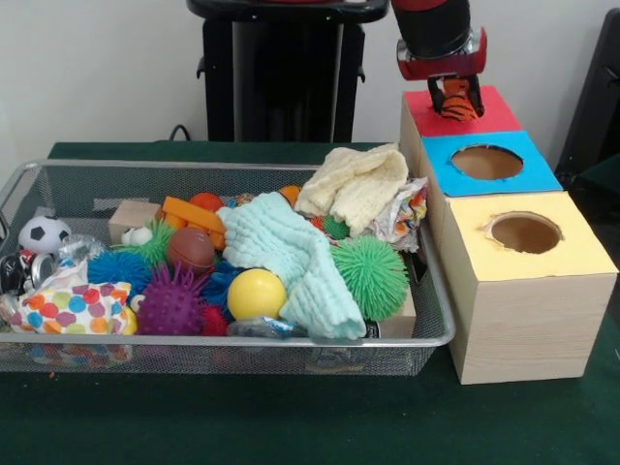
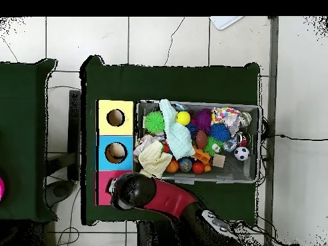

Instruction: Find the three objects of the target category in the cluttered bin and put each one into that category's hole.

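My gripper [image 1: 453, 95] hangs over the red-topped box [image 1: 484, 118] at the far end of the row, shut on a small orange and black striped toy [image 1: 461, 105]. The toy sits just above the red top and hides that box's hole. In the overhead view the arm's wrist [image 2: 131, 190] covers part of the red box [image 2: 102, 189], and only a bit of the gripper shows there. Beside it stand the blue box with its round hole [image 1: 487, 162] and the yellow box with its hole [image 1: 524, 232].
The wire bin [image 1: 223, 344] holds a mint cloth [image 1: 286, 247], cream cloth [image 1: 356, 182], green spiky ball [image 1: 371, 274], yellow ball [image 1: 256, 293], purple spiky ball [image 1: 172, 303], brown ball [image 1: 191, 248] and soccer ball [image 1: 43, 233]. It touches the boxes' side.
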You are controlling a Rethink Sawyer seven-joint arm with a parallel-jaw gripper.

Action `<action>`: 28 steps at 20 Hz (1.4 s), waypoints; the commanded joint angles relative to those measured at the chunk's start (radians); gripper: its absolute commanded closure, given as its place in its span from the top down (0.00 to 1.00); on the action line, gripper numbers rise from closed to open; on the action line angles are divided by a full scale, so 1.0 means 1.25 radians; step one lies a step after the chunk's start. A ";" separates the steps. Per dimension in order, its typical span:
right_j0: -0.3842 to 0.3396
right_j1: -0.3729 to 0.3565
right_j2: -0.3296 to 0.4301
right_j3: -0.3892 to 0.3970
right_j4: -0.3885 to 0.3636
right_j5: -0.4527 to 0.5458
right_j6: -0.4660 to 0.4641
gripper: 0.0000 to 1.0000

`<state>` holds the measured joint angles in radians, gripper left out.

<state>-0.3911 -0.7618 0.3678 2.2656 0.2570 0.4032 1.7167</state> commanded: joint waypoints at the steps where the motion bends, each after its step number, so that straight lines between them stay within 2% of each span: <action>1: 0.001 -0.097 -0.158 -0.053 -0.066 0.103 0.117 1.00; 9: -0.019 -0.072 -0.138 -0.048 -0.057 0.056 0.104 1.00; 15: -0.021 -0.031 -0.126 -0.063 -0.047 0.039 0.095 1.00; 19: -0.032 -0.031 -0.107 -0.054 -0.030 0.027 0.095 1.00; 24: -0.061 -0.028 -0.069 -0.034 -0.026 -0.026 0.082 1.00; 26: -0.071 -0.025 -0.056 -0.022 -0.010 -0.053 0.100 1.00; 28: -0.077 -0.014 -0.055 -0.028 -0.022 -0.055 0.091 1.00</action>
<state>-0.4501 -0.8210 0.2238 2.2646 0.2072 0.4412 1.7164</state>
